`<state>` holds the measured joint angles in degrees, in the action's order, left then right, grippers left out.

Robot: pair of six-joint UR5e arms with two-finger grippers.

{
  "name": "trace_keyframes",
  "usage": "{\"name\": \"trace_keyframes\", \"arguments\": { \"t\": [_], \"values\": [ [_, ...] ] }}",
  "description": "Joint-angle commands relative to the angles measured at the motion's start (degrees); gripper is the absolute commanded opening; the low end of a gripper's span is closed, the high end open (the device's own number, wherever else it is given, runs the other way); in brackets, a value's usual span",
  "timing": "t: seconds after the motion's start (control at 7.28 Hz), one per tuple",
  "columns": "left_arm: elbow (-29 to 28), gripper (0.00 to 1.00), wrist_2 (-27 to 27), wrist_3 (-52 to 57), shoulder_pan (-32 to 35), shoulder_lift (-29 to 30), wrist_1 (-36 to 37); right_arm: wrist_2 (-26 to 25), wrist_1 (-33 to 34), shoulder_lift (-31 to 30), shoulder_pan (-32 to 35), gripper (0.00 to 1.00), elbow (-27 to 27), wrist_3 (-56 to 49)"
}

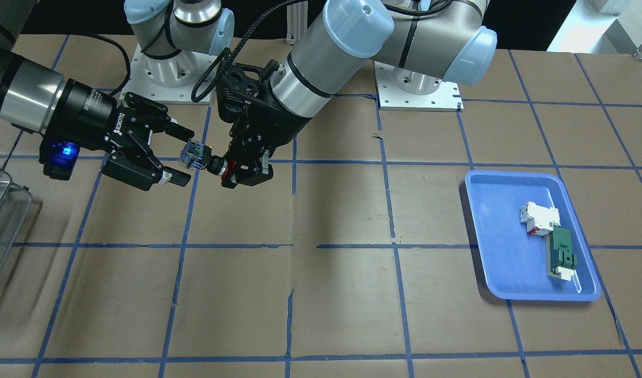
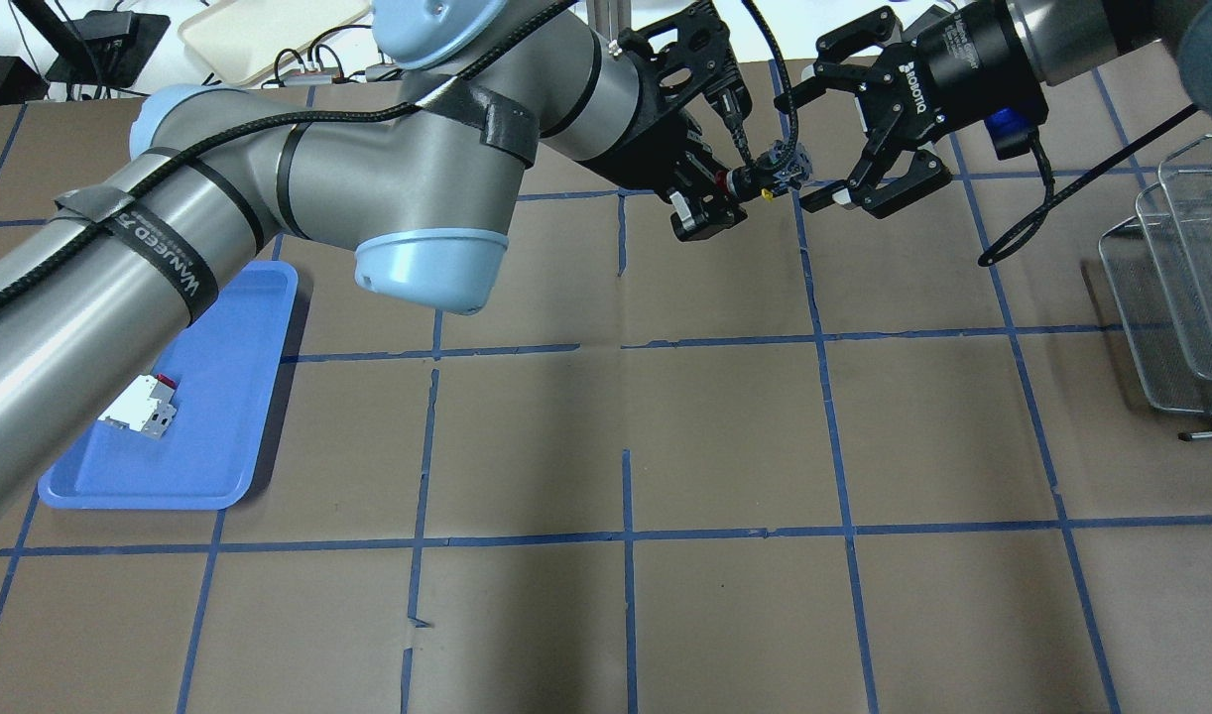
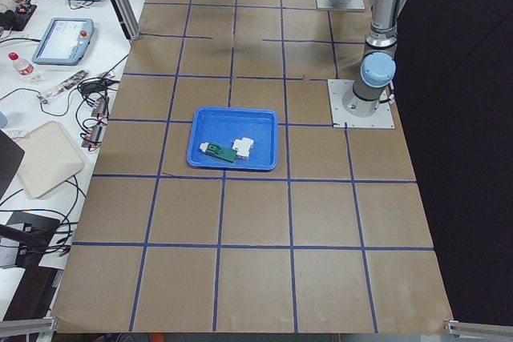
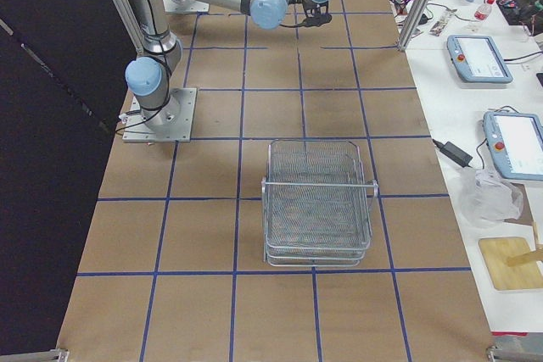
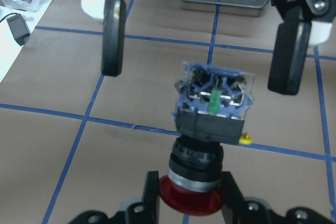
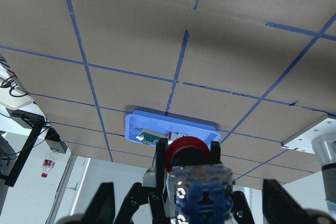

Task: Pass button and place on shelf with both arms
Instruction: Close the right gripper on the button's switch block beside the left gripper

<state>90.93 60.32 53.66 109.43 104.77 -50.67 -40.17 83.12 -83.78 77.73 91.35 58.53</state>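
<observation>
The button point(image 1: 197, 156) hangs in the air above the table's back part, red cap towards my left arm and bluish-clear base towards my right. My left gripper point(image 1: 229, 170) is shut on its red cap point(image 5: 190, 198). My right gripper point(image 1: 183, 155) is open; its two fingers point(image 5: 111, 40) stand on either side of the base point(image 5: 214, 95) with gaps, not touching it. The overhead view shows the button point(image 2: 777, 175) between the left gripper point(image 2: 733, 190) and the right gripper point(image 2: 802, 151). The right wrist view looks along the base point(image 6: 202, 192). The wire shelf point(image 2: 1171, 288) stands at the table's right end.
A blue tray point(image 1: 510, 273) on my left side holds a white-and-red block point(image 1: 539, 218) and a long green part point(image 1: 561, 254). The shelf also shows at the front-facing view's left edge point(image 1: 0, 210) and in the exterior right view point(image 4: 318, 201). Blue tape lines grid the brown tabletop.
</observation>
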Motion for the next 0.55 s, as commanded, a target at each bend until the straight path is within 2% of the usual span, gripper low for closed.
{"name": "trace_keyframes", "arguments": {
  "t": [0.0, 0.14, 0.41],
  "values": [
    [0.0, 0.0, 0.1, 0.0, 0.0, 0.1, 0.0, 0.0, -0.3, 0.2, 0.1, 0.97, 0.1, 0.0],
    [0.0, 0.0, 0.2, 0.0, 0.0, 0.1, 0.0, 0.0, -0.5, 0.3, 0.1, 0.91, 0.4, -0.1],
    [0.0, 0.0, 0.1, 0.0, 0.0, -0.2, 0.0, 0.1, -0.4, -0.1, 0.1, 0.68, 2.2, -0.2]
  ]
}}
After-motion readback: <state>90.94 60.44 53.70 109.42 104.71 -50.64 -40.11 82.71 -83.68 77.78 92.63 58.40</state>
